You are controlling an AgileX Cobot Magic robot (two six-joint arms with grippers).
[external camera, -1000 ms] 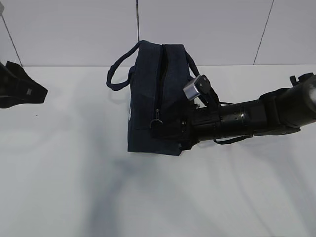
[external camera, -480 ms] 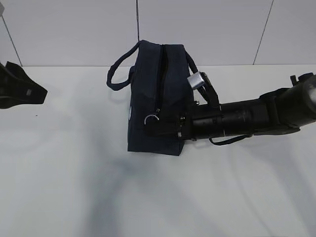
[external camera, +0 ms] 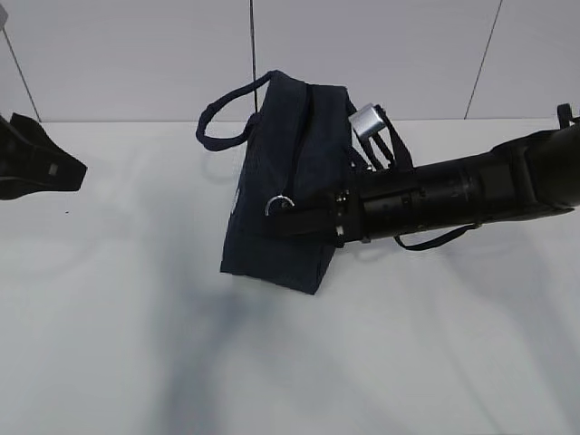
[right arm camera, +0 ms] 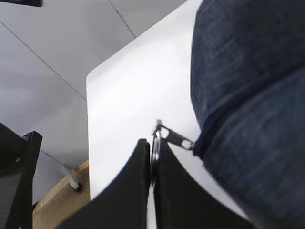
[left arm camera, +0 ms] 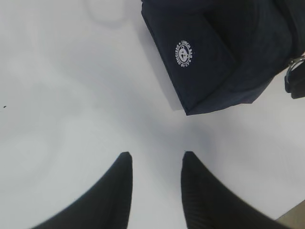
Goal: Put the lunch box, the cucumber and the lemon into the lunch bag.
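- My right gripper (right arm camera: 152,160) is pinched tight on the silver ring pull (right arm camera: 155,143) of the zipper.
- The lunch bag (external camera: 290,172) stands on the white table (external camera: 136,344), tilted, its handles sticking out either side.
- My left gripper (left arm camera: 155,164) hangs with jaws parted and empty over bare table, near the bag's white logo (left arm camera: 184,52).

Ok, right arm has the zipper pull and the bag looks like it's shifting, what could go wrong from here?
1. The lunch bag leans and nothing braces it: the left gripper hangs open over bare table, so pulling may drag or topple the bag rather than run the zipper.
2. The right gripper pinches only the thin ring pull at its fingertips; it could slip out.
3. A cable loop hangs under the right arm and might snag.
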